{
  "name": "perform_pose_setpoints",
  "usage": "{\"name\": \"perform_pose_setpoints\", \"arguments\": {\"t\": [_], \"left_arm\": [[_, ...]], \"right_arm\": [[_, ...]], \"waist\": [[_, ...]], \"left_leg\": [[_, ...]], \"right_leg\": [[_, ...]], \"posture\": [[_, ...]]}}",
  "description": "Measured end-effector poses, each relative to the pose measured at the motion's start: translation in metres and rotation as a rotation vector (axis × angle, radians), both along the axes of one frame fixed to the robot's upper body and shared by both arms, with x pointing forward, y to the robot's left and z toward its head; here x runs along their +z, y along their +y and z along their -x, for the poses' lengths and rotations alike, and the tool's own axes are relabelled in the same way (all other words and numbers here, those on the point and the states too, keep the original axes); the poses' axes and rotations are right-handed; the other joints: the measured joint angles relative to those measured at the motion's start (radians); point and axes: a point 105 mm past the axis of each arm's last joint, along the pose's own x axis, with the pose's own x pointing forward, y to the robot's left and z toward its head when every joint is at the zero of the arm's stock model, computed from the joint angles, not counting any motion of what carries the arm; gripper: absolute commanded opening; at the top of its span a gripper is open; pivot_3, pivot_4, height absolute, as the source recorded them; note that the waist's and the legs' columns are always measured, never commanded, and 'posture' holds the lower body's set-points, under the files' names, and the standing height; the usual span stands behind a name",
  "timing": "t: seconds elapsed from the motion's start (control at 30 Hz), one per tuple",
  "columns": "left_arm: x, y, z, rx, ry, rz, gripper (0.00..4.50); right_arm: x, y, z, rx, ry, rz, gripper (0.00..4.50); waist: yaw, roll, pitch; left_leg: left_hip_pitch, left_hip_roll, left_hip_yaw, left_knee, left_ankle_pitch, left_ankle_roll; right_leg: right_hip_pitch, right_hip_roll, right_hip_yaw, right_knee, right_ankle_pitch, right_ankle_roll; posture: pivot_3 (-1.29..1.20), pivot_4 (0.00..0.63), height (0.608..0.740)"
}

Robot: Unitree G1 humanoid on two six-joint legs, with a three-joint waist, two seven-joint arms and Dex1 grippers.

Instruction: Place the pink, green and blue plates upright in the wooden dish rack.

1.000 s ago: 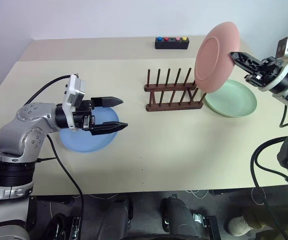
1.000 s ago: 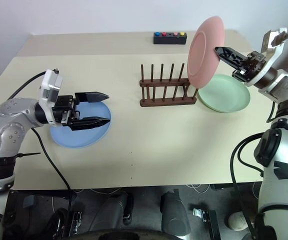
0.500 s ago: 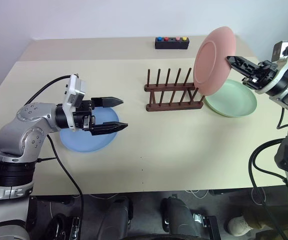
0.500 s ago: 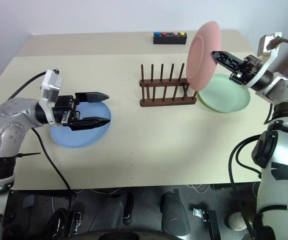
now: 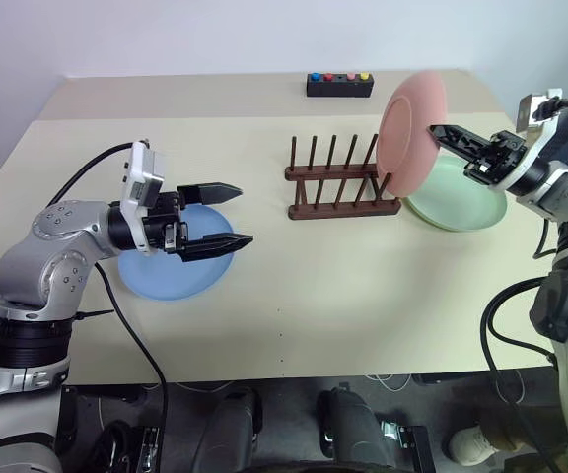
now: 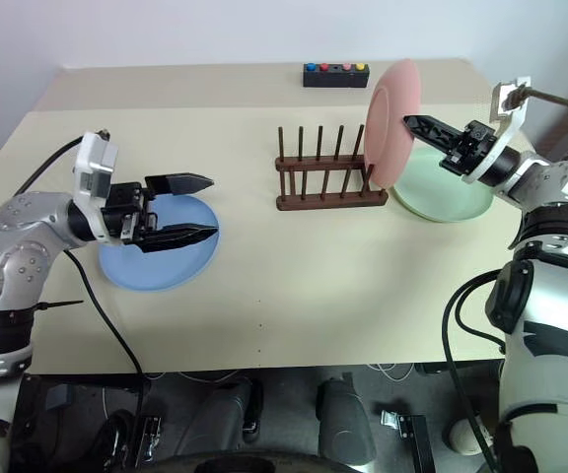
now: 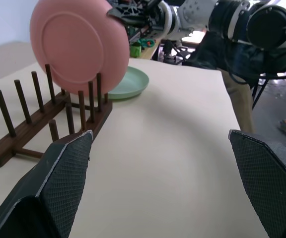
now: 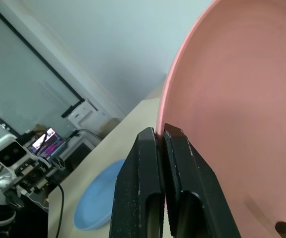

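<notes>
The pink plate (image 5: 410, 128) stands upright on edge in the air, its lower rim down at the last pegs on the right end of the wooden dish rack (image 5: 341, 183). My right gripper (image 5: 438, 131) is shut on the plate's rim from the right. The green plate (image 5: 467, 200) lies flat on the table just right of the rack. At the left the blue plate (image 5: 166, 278) lies flat. Over it hovers my left gripper (image 5: 245, 213), open and empty, pointing toward the rack. The left wrist view shows the pink plate (image 7: 76, 42) behind the rack's (image 7: 48, 116) end pegs.
A small black box with coloured buttons (image 5: 339, 85) sits at the back of the beige table (image 5: 363, 286), behind the rack. A black cable (image 5: 116, 315) trails from my left arm over the table's front edge.
My right gripper has lowered the pink plate and carried it leftward to the rack's right end. The left gripper has stayed in place over the blue plate.
</notes>
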Motion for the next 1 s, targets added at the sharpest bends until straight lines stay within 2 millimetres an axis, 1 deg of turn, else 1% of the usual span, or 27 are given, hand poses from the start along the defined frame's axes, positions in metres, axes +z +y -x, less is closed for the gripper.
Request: {"name": "perform_pose_setpoints", "arguments": {"t": [0.07, 0.2, 0.23, 0.3, 0.33, 0.53, 0.57, 0.73, 0.77, 0.87, 0.93, 1.0], "left_arm": [[0.001, 0.0, 0.0, 0.003, -0.003, 0.002, 4.5], [0.002, 0.0, 0.0, 0.002, -0.007, 0.002, 4.5], [0.002, 0.0, 0.0, 0.002, -0.008, 0.003, 4.5], [0.002, 0.0, 0.0, 0.002, -0.009, 0.003, 4.5], [0.002, 0.0, 0.0, 0.002, -0.01, 0.003, 4.5], [0.003, 0.0, 0.0, 0.0, -0.021, 0.005, 4.5], [0.003, 0.0, 0.0, 0.0, -0.021, 0.005, 4.5], [0.003, 0.0, 0.0, -0.002, -0.02, 0.006, 4.5], [0.003, 0.0, 0.0, -0.002, -0.02, 0.006, 4.5], [0.004, 0.0, 0.0, -0.006, -0.02, 0.011, 4.5], [0.004, -0.001, 0.0, -0.007, -0.019, 0.012, 4.5], [0.004, -0.001, 0.0, -0.009, -0.02, 0.016, 4.5]], "right_arm": [[-0.003, 0.0, -0.001, -0.01, 0.002, 0.015, 0.04], [-0.004, 0.001, -0.001, -0.009, 0.005, 0.015, 0.04], [-0.004, 0.001, -0.001, -0.008, 0.007, 0.014, 0.31], [-0.004, 0.0, -0.002, -0.013, 0.008, 0.015, 0.87], [-0.004, 0.0, -0.002, -0.016, 0.009, 0.016, 1.29], [-0.005, -0.001, -0.003, -0.029, 0.014, 0.019, 4.36], [-0.005, -0.001, -0.004, -0.033, 0.012, 0.018, 4.44], [0.004, -0.008, -0.004, -0.075, -0.029, 0.012, 4.44], [0.008, -0.012, -0.004, -0.088, -0.049, 0.001, 4.44], [0.029, -0.024, 0.003, -0.116, -0.131, -0.035, 4.44], [0.045, -0.033, 0.009, -0.163, -0.217, 0.013, 4.44], [0.049, -0.039, 0.012, -0.202, -0.264, 0.064, 4.44]], "waist": [[0.0, 0.0, 0.0], [0.0, 0.0, 0.0], [0.0, 0.0, 0.0], [0.0, 0.0, 0.0], [0.0, 0.0, 0.0], [0.0, 0.0, 0.0], [0.0, 0.0, 0.0], [0.0, 0.0, 0.0], [0.0, 0.0, 0.0], [0.003, 0.0, 0.0], [0.003, 0.0, 0.0], [0.002, 0.0, 0.0]], "left_leg": [[0.0, 0.0, 0.0, 0.0, 0.0, 0.0], [0.0, 0.0, 0.0, 0.0, 0.0, 0.0], [0.0, 0.0, 0.0, 0.0, 0.0, 0.0], [0.0, 0.0, 0.0, 0.0, 0.0, 0.0], [0.0, 0.0, 0.0, 0.0, 0.0, 0.0], [0.0, 0.0, 0.0, 0.0, 0.0, 0.0], [0.0, 0.0, 0.0, 0.0, 0.0, 0.0], [0.0, 0.0, 0.0, 0.0, 0.0, 0.0], [0.0, 0.0, 0.0, 0.0, 0.0, 0.0], [0.0, 0.0, 0.0, 0.0, 0.0, 0.0], [0.0, 0.0, 0.0, 0.0, 0.0, 0.0], [0.0, 0.0, 0.0, 0.0, 0.0, 0.0]], "right_leg": [[0.0, 0.0, 0.0, 0.0, 0.0, 0.0], [0.0, 0.0, 0.0, 0.0, 0.0, 0.0], [0.0, 0.0, 0.0, 0.0, 0.0, 0.0], [0.0, 0.0, 0.0, 0.0, 0.0, 0.0], [0.0, 0.0, 0.0, 0.0, 0.0, 0.0], [0.0, 0.0, 0.0, 0.0, 0.0, 0.0], [0.0, 0.0, 0.0, 0.0, 0.0, 0.0], [0.0, 0.0, 0.0, 0.0, 0.0, 0.0], [0.0, 0.0, 0.0, 0.0, 0.0, 0.0], [0.0, 0.0, 0.0, 0.0, 0.0, 0.0], [0.0, 0.0, 0.0, -0.001, 0.0, 0.0], [0.001, 0.0, 0.0, 0.0, 0.0, 0.0]], "posture": [[0.0, 0.15, 0.74], [0.0, 0.15, 0.74], [0.0, 0.15, 0.74], [0.0, 0.15, 0.74], [0.0, 0.15, 0.74], [0.0, 0.15, 0.74], [0.0, 0.15, 0.74], [0.0, 0.15, 0.74], [0.0, 0.15, 0.74], [0.0, 0.15, 0.74], [0.0, 0.15, 0.74], [0.0, 0.15, 0.74]]}}
